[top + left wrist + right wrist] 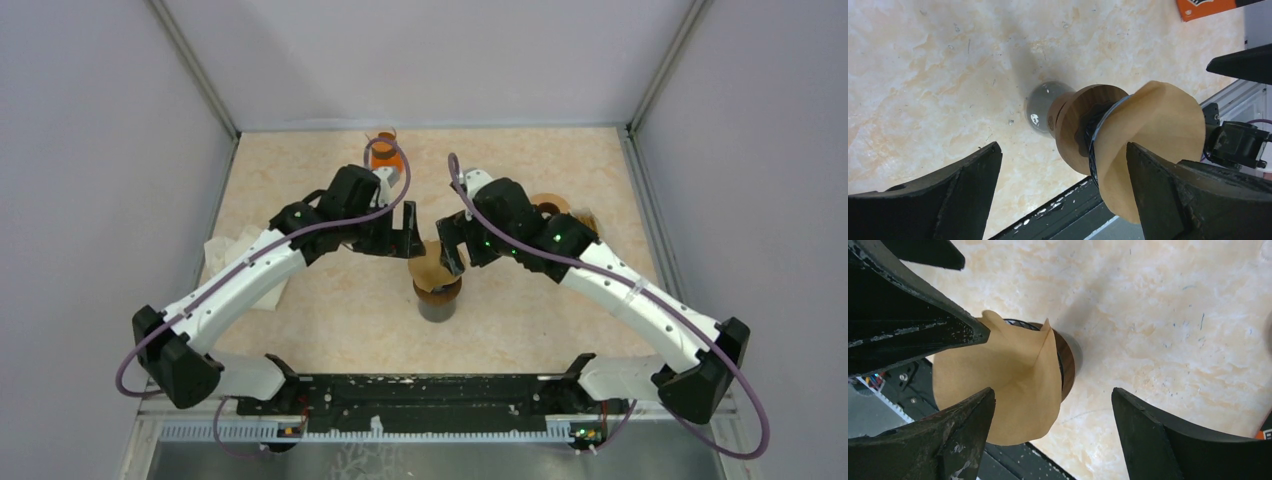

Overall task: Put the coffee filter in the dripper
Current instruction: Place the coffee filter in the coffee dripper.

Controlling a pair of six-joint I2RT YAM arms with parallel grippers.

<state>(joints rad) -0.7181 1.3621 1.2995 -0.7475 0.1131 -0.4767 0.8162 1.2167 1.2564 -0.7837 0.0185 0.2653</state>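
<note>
Closest in, my left fingers (958, 195) loom dark at the bottom of the left wrist view, and my left gripper (1063, 150) stands spread wide, clamping nothing. Between those jaws, close against the right-hand finger and well apart from the other, the brown coffee filter (1153, 135) lies over the mouth of the dripper (1073, 120). The dripper's wooden collar sits on a dark glass vessel (1040, 107) on the marbled table (923, 75). Whether the paper is seated fully down inside I cannot tell. Seen from above, both sets of my fingertips flank the filter, one from each side. My right gripper (1053, 392) is also spread wide with nothing held. The filter, one crease standing up, lies beside its left-hand finger, and the other finger stands apart from it over the table.
</note>
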